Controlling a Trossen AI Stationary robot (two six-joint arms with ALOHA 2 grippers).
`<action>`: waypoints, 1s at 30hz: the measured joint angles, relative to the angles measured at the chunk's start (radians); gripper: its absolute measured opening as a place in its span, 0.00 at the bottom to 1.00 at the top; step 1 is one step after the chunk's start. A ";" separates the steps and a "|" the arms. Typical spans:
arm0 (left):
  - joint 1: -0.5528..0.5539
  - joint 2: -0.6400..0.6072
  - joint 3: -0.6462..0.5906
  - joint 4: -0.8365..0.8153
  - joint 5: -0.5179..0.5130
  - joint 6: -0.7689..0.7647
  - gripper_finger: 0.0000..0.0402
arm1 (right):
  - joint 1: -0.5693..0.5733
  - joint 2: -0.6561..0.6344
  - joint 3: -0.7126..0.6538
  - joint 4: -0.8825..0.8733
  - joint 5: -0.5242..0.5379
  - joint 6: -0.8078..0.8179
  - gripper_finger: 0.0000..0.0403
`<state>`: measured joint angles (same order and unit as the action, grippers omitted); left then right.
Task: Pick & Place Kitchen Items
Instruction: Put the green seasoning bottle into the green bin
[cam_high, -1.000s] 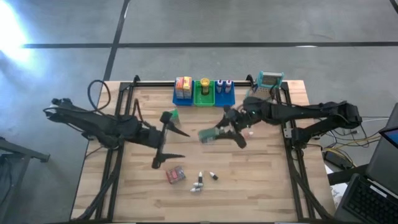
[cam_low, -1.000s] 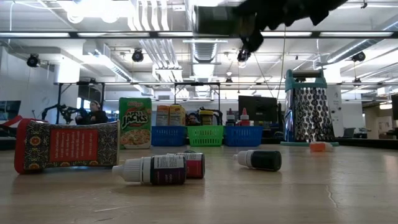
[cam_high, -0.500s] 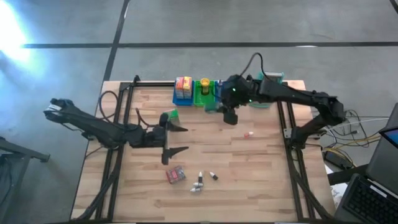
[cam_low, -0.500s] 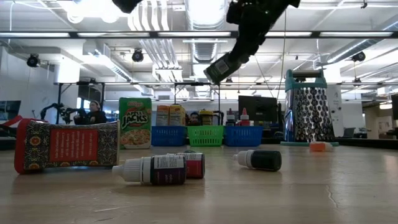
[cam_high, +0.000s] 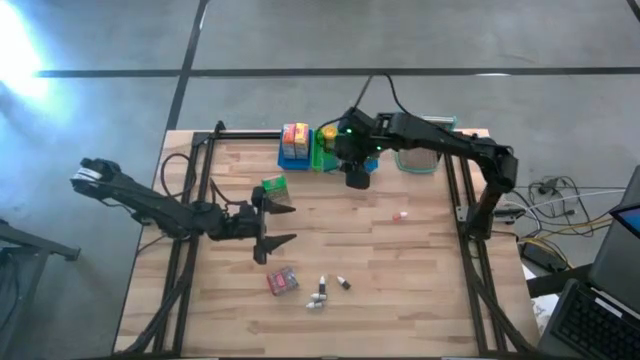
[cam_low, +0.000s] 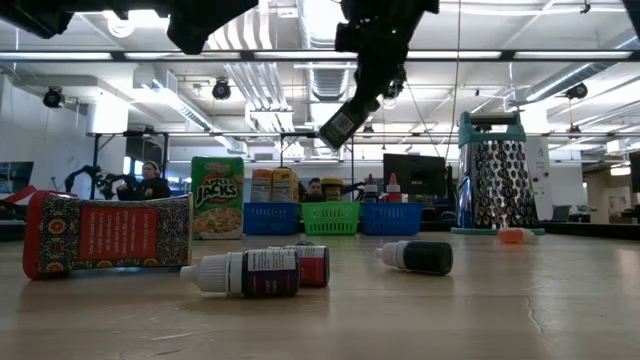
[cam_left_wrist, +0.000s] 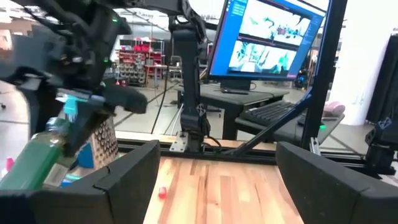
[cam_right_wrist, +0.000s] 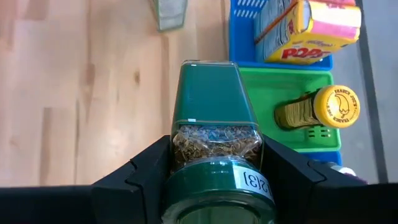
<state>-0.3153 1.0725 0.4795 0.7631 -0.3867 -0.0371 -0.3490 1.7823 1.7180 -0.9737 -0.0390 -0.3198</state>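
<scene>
A: High view, what do I have?
B: I see the right gripper (cam_high: 357, 176) raised at the far edge of the table (cam_high: 420, 260), just in front of the green bin (cam_high: 327, 153). The left gripper (cam_high: 272, 226) waits mid-table, fingers spread and holding nothing, with a green box (cam_high: 273, 185) just beyond it. A red packet (cam_high: 283, 282) and small bottles (cam_high: 330, 290) lie nearer the front edge.

A: Low view?
B: I see the green jar (cam_low: 340, 127) tilted, hanging high above the bins; the metal grater (cam_low: 491, 184) stands upright to the right.

A: Left wrist view?
B: My left fingers (cam_left_wrist: 124, 180) stand wide apart with bare table between them. The jar (cam_left_wrist: 43, 158) appears close by on the left, under the other arm.

A: Right wrist view?
B: My right fingers (cam_right_wrist: 146, 171) clamp the jar (cam_right_wrist: 214, 140) on both sides, its tapered end pointing away. Beside it, the green bin (cam_right_wrist: 273, 87) holds a yellow-capped bottle (cam_right_wrist: 320, 111); the blue bin (cam_right_wrist: 249, 37) holds a yellow-red box (cam_right_wrist: 308, 28).
</scene>
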 joint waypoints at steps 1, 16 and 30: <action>0.000 0.000 -0.002 0.000 0.000 -0.001 0.81 | -0.002 0.020 0.024 -0.017 0.011 -0.004 0.48; 0.001 0.000 -0.011 -0.013 0.000 0.010 0.81 | -0.086 0.342 0.427 -0.243 0.070 -0.089 0.48; 0.002 0.001 -0.011 -0.071 -0.001 0.014 0.81 | -0.116 0.480 0.599 -0.310 0.069 -0.134 0.48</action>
<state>-0.3138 1.0733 0.4686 0.6925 -0.3874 -0.0230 -0.4654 2.2623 2.3172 -1.2835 0.0303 -0.4535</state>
